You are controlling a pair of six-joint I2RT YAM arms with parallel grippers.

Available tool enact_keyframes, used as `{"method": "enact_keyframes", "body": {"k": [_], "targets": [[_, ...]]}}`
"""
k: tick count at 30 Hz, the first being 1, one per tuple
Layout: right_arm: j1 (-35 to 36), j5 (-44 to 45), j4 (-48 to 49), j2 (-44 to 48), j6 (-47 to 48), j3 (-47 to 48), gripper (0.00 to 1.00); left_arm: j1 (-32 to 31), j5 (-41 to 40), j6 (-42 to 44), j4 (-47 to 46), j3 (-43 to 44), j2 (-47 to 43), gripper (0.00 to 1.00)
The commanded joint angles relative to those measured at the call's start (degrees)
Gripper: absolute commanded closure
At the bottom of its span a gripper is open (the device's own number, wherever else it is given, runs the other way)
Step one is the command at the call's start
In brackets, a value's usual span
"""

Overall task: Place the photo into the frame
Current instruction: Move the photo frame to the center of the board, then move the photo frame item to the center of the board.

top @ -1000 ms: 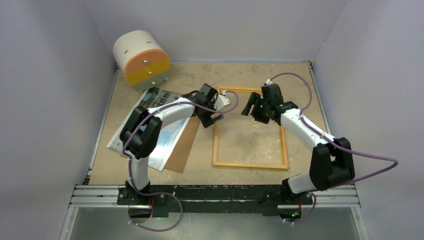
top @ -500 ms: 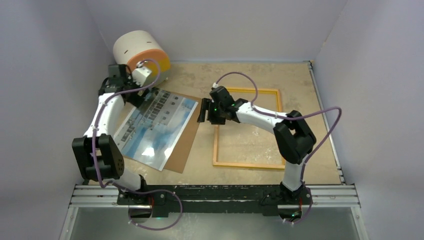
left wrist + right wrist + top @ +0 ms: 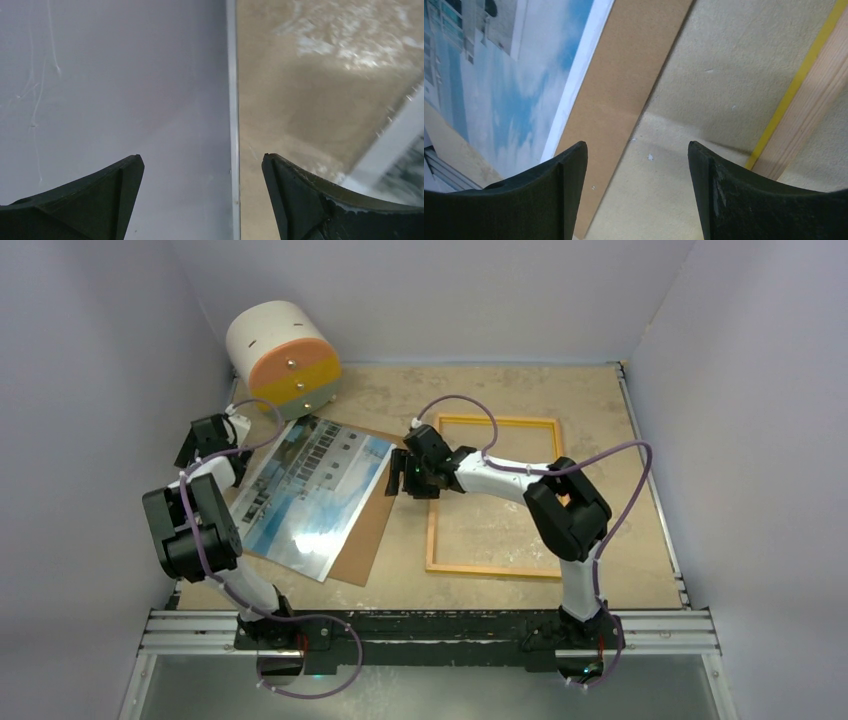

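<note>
There is one photo (image 3: pixel 310 495), one frame (image 3: pixel 497 569) and one brown backing board (image 3: pixel 365 540) on the table (image 3: pixel 600 440). A single white drum with an orange and yellow face (image 3: pixel 283 360) stands at the far left corner.

The photo lies picture side up on the board and covers most of it. A strip of brown shows along the photo's right and far edges. The frame lies flat to the right of the board, apart from it, with only bare table inside its four rails. The right wrist view shows a broad wood-coloured face on the frame with a thin yellow line along its edge.

Two arms are in view, each with one tool. The right tool (image 3: pixel 402 478) is over the bare strip between the board and the frame's left rail, spread wide and holding nothing. The left tool (image 3: pixel 197 445) is at the table's left edge beside the wall, near the photo's far left corner, likewise spread and gripping nothing.
</note>
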State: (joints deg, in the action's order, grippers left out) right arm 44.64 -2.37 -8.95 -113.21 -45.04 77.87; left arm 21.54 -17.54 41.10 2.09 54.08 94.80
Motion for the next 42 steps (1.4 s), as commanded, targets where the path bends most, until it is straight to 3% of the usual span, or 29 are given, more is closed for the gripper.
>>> {"method": "enact_keyframes", "body": {"k": [1, 12, 27, 32, 42], "targets": [[0.12, 1.42, 2.63, 1.39, -1.02, -3.01, 0.25, 0.35, -5.01, -4.40, -11.32, 0.19, 3.10, 0.04], [0.09, -1.33, 4.65, 0.38, -3.09, -7.75, 0.25, -6.48, -1.24, -8.79, -5.42, -5.33, 7.69, 0.00], [0.09, -3.17, 5.01, 0.04, -4.76, -6.59, 0.25, -12.86, 10.66, -8.18, 4.76, -15.46, -1.32, 0.00], [-0.06, -2.95, 5.26, 0.07, -5.87, -6.93, 0.25, -13.27, 12.27, -8.02, 7.55, -14.13, -3.68, 0.00], [-0.69, -6.66, 6.23, -1.25, -6.73, -6.43, 0.26, -13.02, 10.11, -8.74, 11.25, -3.09, -5.33, 0.00]]}}
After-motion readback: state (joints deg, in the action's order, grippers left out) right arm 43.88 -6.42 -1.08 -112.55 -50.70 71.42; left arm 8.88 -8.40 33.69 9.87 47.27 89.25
